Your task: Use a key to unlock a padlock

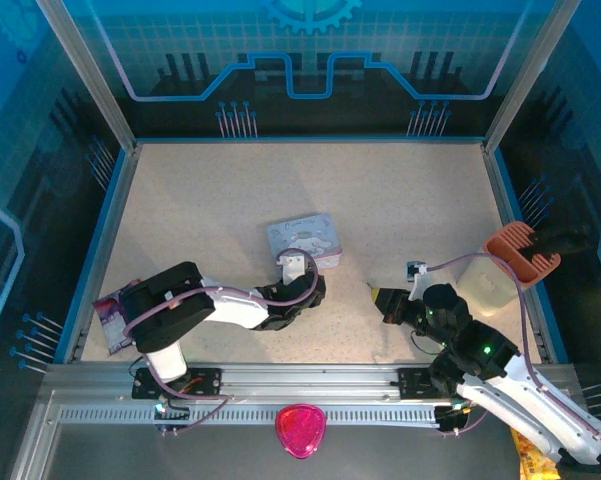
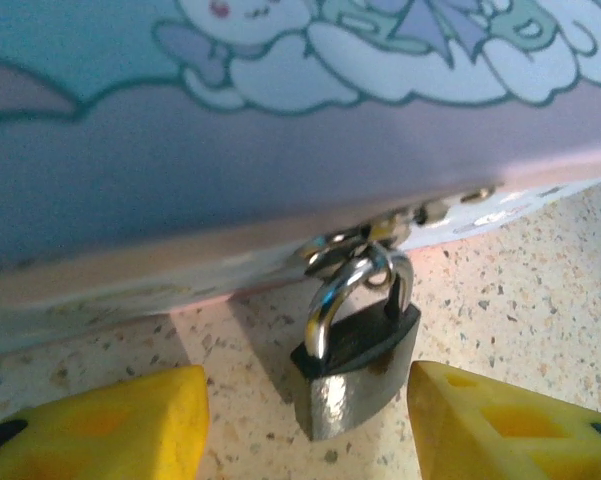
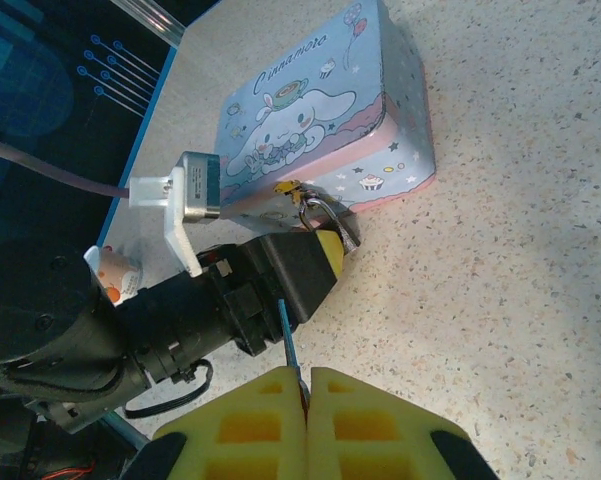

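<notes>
One tin (image 1: pixel 305 240) sits mid-table, with one padlock (image 2: pixel 355 365) hanging at its near edge. One key (image 3: pixel 290 345) shows to the tin's near right. Two robot arms flank the tin, one left (image 1: pixel 195 300) and one right (image 1: pixel 500 375). Right of the tin are one white tub (image 1: pixel 485 283) and one orange piece (image 1: pixel 522 250). Left of it is one small packet (image 1: pixel 110 318), and nearer than it one pink piece (image 1: pixel 300 430).

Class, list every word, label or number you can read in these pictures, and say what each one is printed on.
"Cinnamoro…" in curly script along the top of the lid of the cartoon-printed tin; its last letters are unclear.
On the padlock: no marking that can be read.
On the small card at the table's left edge: print too small to read.
</notes>
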Controlling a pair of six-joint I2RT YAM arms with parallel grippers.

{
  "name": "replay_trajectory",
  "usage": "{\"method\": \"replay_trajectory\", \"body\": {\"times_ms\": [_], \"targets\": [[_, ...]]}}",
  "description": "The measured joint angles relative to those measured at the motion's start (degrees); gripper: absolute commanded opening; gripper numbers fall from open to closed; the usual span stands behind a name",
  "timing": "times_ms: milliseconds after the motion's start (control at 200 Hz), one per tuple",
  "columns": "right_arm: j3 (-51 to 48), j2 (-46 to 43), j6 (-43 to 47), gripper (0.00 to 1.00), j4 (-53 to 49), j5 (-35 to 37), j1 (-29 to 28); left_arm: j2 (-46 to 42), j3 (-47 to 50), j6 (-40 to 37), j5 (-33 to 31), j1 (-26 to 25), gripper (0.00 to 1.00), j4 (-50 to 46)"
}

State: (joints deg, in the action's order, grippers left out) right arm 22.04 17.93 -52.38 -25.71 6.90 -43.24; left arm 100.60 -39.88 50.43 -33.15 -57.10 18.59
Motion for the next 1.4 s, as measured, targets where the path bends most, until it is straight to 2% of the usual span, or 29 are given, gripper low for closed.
{"method": "replay_trajectory", "body": {"times_ms": [780,1186,1401], "targets": [[-0.98,2.71,-2.21,0.00,0.96,0.20,-1.81,3.30,-0.85,-4.57,6.69,4.39,0.22,9.31],[-5.18,4.55,-10.51,0.00,1.22,0.48,-1.86,0.66,0.76,-6.27,8.31,4.15,0.08,9.73],[-6.84,4.79,-14.38,0.00,2.60,-0.13,-2.14,-0.87,1.20,-7.54,12.79,4.07,0.04,8.66]]}}
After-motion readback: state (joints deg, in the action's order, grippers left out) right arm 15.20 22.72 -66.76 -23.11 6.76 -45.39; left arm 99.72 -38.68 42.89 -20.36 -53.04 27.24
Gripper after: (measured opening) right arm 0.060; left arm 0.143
